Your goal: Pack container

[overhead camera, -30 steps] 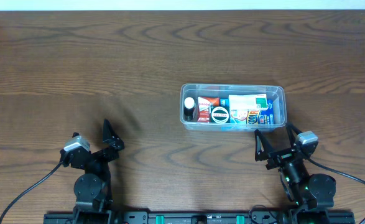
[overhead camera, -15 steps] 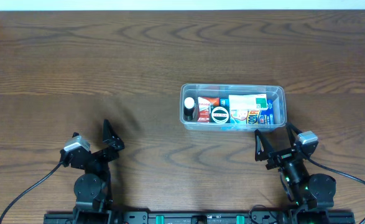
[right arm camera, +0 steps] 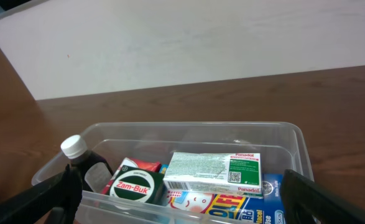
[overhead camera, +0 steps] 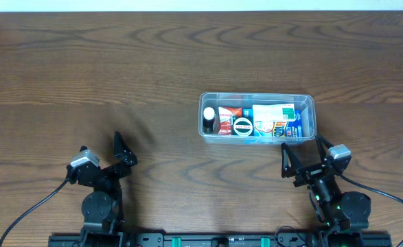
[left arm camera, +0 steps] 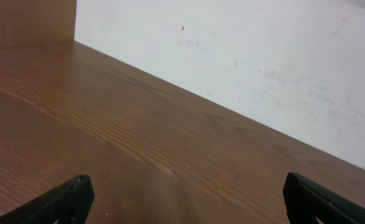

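Observation:
The clear plastic container stands right of the table's middle and also shows in the right wrist view. It holds a dark bottle with a white cap, a green Zam-Buk tin, a white and green Panadol box, a red box and blue printed boxes. My right gripper is open and empty just in front of the container, its fingers spread wide. My left gripper is open and empty at the front left, over bare wood.
The brown wooden table ends at a far edge against a white wall. Both arm bases sit at the front edge with cables trailing off.

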Controlling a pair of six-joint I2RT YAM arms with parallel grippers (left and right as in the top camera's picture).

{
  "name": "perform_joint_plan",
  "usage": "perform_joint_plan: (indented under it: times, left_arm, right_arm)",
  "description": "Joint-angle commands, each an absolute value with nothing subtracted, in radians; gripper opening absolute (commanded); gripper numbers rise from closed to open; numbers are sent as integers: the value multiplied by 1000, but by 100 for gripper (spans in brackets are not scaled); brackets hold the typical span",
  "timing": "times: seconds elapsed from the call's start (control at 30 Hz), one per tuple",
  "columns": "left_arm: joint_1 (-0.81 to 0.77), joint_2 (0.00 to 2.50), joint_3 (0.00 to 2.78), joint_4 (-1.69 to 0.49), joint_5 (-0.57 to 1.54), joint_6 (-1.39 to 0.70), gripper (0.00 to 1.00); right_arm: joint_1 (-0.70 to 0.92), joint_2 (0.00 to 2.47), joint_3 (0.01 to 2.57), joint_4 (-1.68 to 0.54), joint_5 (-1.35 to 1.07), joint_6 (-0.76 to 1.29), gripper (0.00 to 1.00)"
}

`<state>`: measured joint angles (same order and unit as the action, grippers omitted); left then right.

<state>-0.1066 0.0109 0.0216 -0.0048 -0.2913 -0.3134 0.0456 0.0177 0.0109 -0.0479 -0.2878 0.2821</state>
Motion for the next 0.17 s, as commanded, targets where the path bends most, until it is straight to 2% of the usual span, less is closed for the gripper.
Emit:
perform_joint_plan:
  times: [0.0, 0.13]
  left_arm:
    - [-102, 2, 4, -45, -301, -300, 98]
    - [-102, 2, 4, -45, -301, -300, 98]
  right_arm:
    - [56, 20, 6, -48, -285, 291, 99]
    - [56, 20, 6, -48, -285, 291, 99]
